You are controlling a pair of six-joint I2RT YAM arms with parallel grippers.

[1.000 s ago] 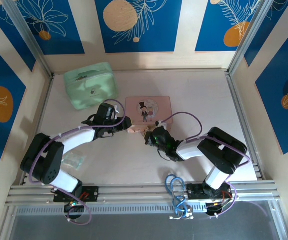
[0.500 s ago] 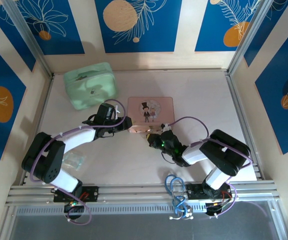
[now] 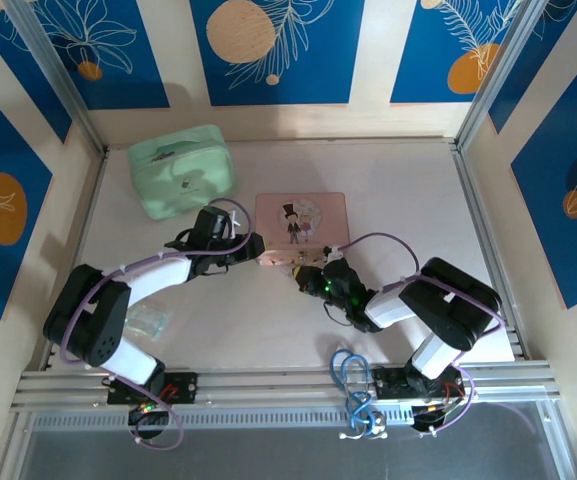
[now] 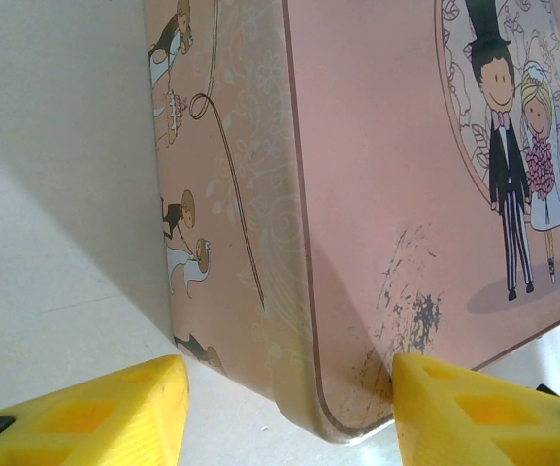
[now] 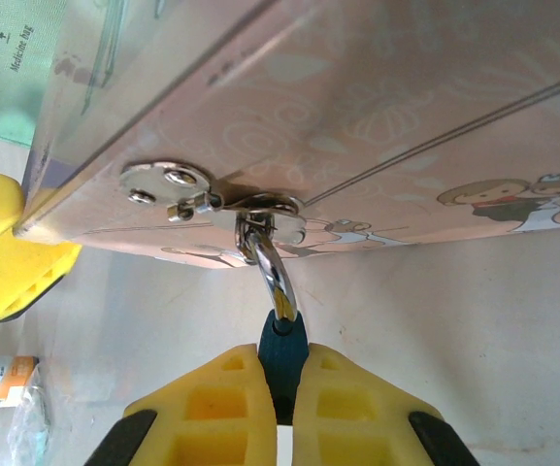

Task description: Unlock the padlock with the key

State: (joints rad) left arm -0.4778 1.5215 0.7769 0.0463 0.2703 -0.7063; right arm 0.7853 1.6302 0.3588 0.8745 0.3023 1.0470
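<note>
The padlock is a tiny blue body with a silvery shackle hooked through the hasp on the pink picture tin's front wall. My right gripper is shut on the blue body just in front of the tin; from above it sits at the tin's near edge. My left gripper is open and straddles the tin's near-left corner; one finger stands clear of the side wall, the other rests at the lid. The key is out of view.
A mint-green case stands at the back left of the table. A clear plastic packet lies near the left arm's base. Blue cables coil at the front rail. Open tabletop lies right of the tin.
My right gripper has shifted a little to the right with the padlock, and the pink tin slid slightly right with it. The left arm has barely moved.
</note>
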